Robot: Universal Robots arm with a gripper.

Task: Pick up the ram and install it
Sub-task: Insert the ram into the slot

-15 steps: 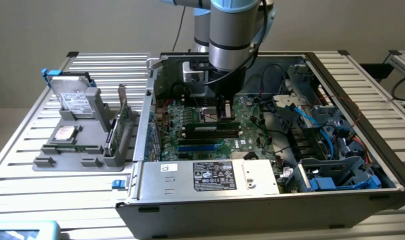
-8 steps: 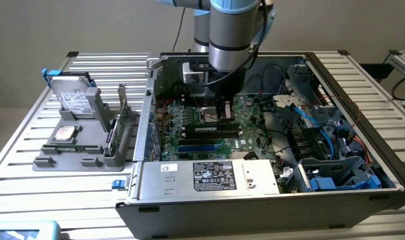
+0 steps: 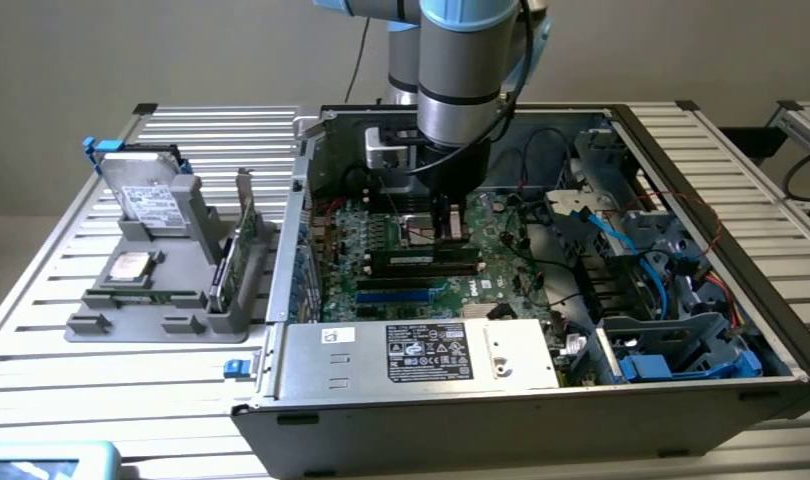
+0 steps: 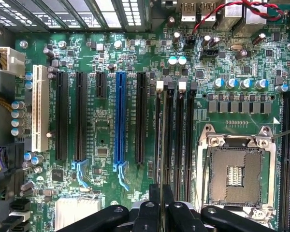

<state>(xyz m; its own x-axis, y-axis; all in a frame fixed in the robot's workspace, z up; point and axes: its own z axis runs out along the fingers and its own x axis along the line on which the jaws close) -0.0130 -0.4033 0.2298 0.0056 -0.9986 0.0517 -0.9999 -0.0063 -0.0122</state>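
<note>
Ram (image 4: 161,145) edge-on, thin sliver; claw (image 4: 161,195) pinches it.

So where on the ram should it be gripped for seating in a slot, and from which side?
Grip the ram across its two flat faces at the upper long edge, coming straight down from above. It stands on edge, thin side up, in line with the memory slots, so its lower contact edge has to stay free. The gripper appears to hold it that way, jaws shut across its thickness.
</note>
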